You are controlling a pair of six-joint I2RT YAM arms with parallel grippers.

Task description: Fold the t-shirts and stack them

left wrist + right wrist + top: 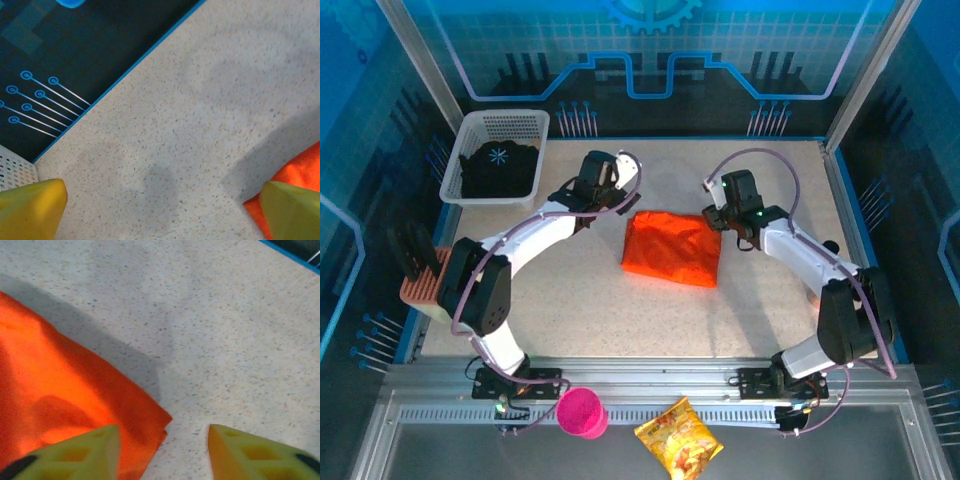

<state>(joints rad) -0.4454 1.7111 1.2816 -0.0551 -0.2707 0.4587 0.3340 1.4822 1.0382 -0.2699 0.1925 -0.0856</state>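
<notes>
A bright-orange t-shirt (672, 248) lies folded into a rough rectangle mid-table. A black t-shirt (500, 165) with a pale-blue snowflake print sits in the white mesh basket (470, 128) at the back left. My left gripper (610, 198) hovers by the orange shirt's far left corner; its yellow fingertips (30, 207) stand wide open over bare table, and orange cloth (300, 172) shows beside the right one. My right gripper (725, 218) is at the shirt's far right corner, open; one finger (75, 455) is over the orange t-shirt (60, 390), the other over the table.
A pink cup (582, 412) and a yellow snack bag (678, 438) lie at the front edge of the metal rail in front of the arm bases. A ribbed orange-brown holder (420, 285) sits at the table's left edge. Blue wall panels close the back and sides.
</notes>
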